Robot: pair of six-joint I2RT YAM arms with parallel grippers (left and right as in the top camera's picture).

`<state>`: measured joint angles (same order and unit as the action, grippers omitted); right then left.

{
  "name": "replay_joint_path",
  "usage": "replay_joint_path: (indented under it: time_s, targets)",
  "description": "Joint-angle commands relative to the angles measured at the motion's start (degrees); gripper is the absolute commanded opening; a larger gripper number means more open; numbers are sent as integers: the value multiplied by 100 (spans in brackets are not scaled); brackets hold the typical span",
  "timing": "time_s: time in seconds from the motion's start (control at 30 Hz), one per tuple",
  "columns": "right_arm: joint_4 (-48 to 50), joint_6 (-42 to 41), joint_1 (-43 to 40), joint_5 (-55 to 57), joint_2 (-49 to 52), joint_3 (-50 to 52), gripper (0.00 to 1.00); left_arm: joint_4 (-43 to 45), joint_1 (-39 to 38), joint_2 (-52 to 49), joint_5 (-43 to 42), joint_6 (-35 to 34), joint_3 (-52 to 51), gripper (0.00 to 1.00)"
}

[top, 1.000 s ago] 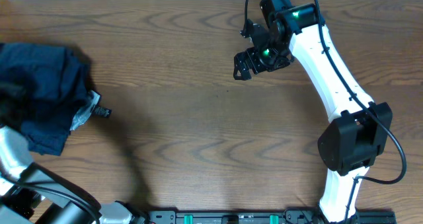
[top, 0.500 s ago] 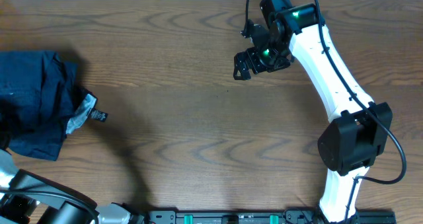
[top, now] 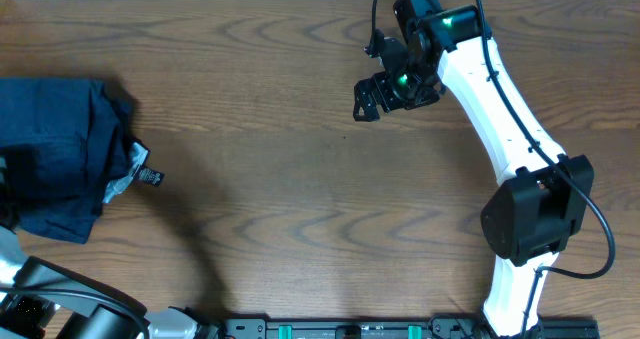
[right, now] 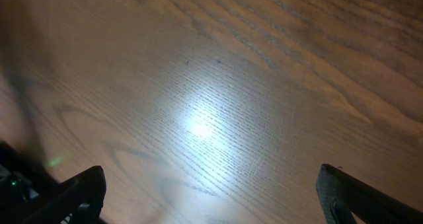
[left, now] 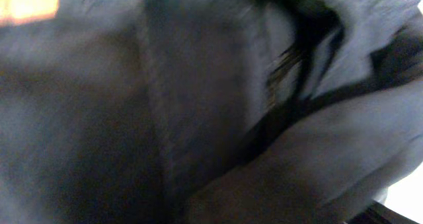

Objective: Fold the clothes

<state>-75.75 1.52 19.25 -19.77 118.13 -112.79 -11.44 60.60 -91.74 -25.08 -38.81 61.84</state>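
Observation:
The clothes [top: 55, 149] lie as a crumpled dark navy heap at the table's far left edge, with a white tag [top: 122, 175] and a small black tag [top: 149, 176] sticking out on the right side. Dark blue fabric [left: 198, 105], blurred and very close, fills the left wrist view, and my left gripper's fingers cannot be made out there. My right gripper [top: 372, 97] hovers open over bare wood at the back right, far from the clothes. Its two fingertips [right: 82, 191] stand wide apart with nothing between them.
The brown wooden table [top: 300, 199] stretches between the heap and the right arm [top: 500, 109]. The right arm's base [top: 442, 327] stands at the front right. A black rail [top: 400, 329] runs along the front edge.
The heap has sunk and spread lower at the left edge, and the tags have shifted a little. The left arm has drawn back toward the left edge. The right arm has not moved.

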Motion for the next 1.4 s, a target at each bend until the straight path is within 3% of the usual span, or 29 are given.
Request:
replay_joint_path:
  time_s: [0.0,0.1,0.23,0.37,0.53,0.7,0.87,0.93,1.03,1.2,1.37]
  targets:
    - [-59,-79,-11,-118,31,-72,99,-393,17,31,98,9,144,94]
    - [-116,-70,-9,-151,31,-72,99,-1078,85,216,748,-247,144,99]
    - [-173,-48,-9,-151,31,-72,99,-1700,330,551,1644,-251,144,98]
    - [-168,-11,-11,-153,31,-72,99,-2481,590,957,2251,-706,144,98]
    - [-201,83,-4,-170,31,-72,99,-2883,649,1373,2208,-960,144,98]
    - [-339,96,0,-168,31,-72,99,-2673,605,1797,1235,-944,144,98]
    - [-389,157,0,-168,31,-72,99,-1102,295,2059,-717,-321,144,71]
    - [-391,157,20,-170,31,-72,99,-236,74,2055,-1355,-177,144,48]
    - [-391,155,35,-170,31,-72,99,455,-251,1884,-1480,-197,144,25]
    - [-417,155,33,-170,31,-72,99,796,-658,1222,-1449,-199,144,10]
    - [-551,155,33,-168,31,-72,99,1115,-717,308,-1499,-136,144,7]
